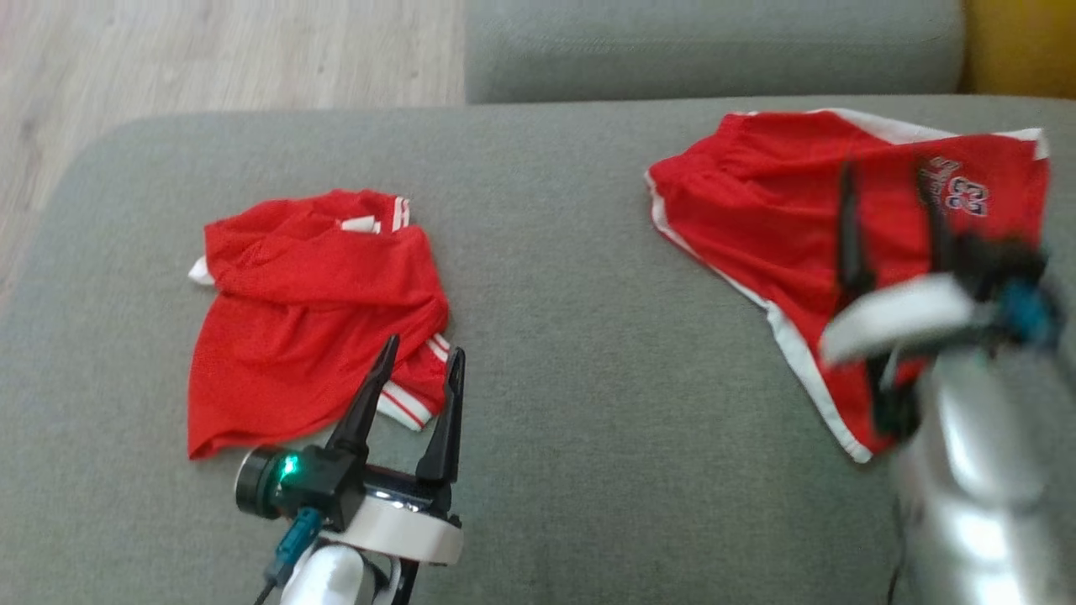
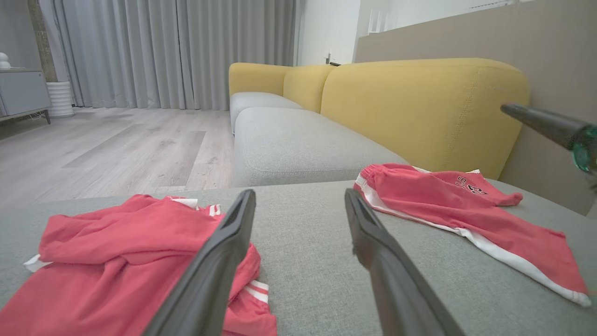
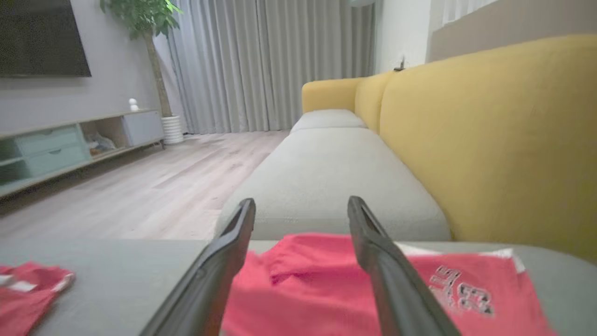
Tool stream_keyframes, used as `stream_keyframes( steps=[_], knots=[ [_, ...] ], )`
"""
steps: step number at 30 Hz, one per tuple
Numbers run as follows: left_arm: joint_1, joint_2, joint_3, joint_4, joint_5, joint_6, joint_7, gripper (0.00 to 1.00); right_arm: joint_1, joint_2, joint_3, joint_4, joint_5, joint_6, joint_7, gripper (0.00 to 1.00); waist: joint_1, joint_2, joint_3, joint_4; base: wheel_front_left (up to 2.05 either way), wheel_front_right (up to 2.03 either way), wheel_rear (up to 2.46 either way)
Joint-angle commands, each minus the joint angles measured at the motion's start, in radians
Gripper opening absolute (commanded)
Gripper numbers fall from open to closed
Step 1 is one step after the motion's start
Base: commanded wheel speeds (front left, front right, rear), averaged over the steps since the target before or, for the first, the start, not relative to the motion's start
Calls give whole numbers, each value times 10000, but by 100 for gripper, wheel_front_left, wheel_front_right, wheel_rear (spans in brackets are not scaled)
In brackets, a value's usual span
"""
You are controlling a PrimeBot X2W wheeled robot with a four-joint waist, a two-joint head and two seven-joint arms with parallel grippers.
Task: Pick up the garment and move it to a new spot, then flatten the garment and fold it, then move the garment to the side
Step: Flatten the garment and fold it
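1. The right gripper (image 3: 301,201) has its two fingers spread wide with nothing between them. It hangs over the red shorts (image 1: 756,202). The head view is smeared there, so I cannot tell whether a fingertip brushes the cloth.
2. The left gripper (image 1: 425,346) is just as wide and empty, its tips above the lower right edge of a crumpled red garment (image 1: 303,319).
3. The red shorts lie fairly flat at the right of the grey sofa seat (image 1: 572,294), well apart from the crumpled red garment at the left.
4. The head view shows both pieces from above. The wrist views add the yellow backrest (image 2: 419,102) just behind the shorts, grey curtains (image 2: 177,51) and a wooden floor (image 2: 116,149).
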Motion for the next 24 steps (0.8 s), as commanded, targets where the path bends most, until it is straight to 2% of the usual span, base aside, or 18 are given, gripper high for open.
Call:
stream_keyframes(
  steps=[1,7,13,19,24],
  knots=[
    [-181,11,377,-301,74,-14,-80,100,476,117,936,-839,576,-7,-106,100,2,-1,-121,-111,0,0,0],
    [-197,9,296,-329,76,-84,-80,100,1743,121,1890,-1555,946,-7,-92,100,2,-1,49,59,0,0,0],
    [-467,8,160,-350,19,-66,-80,100,1331,122,1905,-1527,262,-7,480,100,2,-1,621,681,0,0,0],
    [-729,8,-58,-325,-102,-26,-80,100,113,118,1710,-355,-283,-7,1530,100,2,-1,1250,1484,0,0,0],
    [-991,7,-261,-358,-228,46,-80,100,-987,-282,1437,1138,-365,-7,2122,100,2,-1,1702,2121,0,0,0]
  ],
)
